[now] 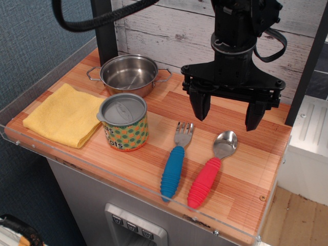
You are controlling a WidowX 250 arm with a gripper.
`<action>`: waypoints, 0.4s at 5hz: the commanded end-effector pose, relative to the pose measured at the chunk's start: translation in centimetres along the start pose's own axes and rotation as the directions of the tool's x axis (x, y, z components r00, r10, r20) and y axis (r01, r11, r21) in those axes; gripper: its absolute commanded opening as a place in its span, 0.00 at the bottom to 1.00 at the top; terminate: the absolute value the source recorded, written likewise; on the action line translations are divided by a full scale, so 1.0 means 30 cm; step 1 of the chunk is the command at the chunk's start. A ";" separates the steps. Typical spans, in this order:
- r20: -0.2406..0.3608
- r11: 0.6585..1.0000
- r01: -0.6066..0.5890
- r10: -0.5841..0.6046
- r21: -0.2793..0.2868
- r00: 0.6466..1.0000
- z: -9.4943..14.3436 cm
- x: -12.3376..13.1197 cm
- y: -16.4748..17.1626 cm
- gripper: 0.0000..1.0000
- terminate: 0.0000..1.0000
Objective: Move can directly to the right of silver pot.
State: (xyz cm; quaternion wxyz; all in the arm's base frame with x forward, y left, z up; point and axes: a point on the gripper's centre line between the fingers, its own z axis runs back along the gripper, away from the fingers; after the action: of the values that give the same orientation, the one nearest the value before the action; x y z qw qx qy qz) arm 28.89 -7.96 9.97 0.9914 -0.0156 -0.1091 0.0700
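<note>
The can (124,122) has a grey lid and an orange label with green dots. It stands upright on the wooden table, just in front of the silver pot (129,75), which sits at the back left with its two wire handles out to the sides. My gripper (228,111) hangs open and empty above the table, to the right of the pot and can, above the heads of the fork and spoon. Its two black fingers (201,105) are spread wide apart.
A folded yellow cloth (65,115) lies left of the can. A blue-handled fork (175,161) and a red-handled spoon (212,169) lie at the front right. The table (246,169) has a clear raised rim, and a white plank wall stands behind it.
</note>
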 end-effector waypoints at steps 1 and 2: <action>0.000 1.000 0.000 0.000 0.000 1.000 0.000 0.000 0.000 1.00 0.00; -0.045 0.996 0.084 -0.085 -0.018 0.995 0.022 -0.049 0.086 1.00 0.00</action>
State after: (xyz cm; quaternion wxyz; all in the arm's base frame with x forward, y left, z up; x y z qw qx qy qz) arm 26.36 -5.25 8.94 0.9978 -0.0111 -0.0604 0.0237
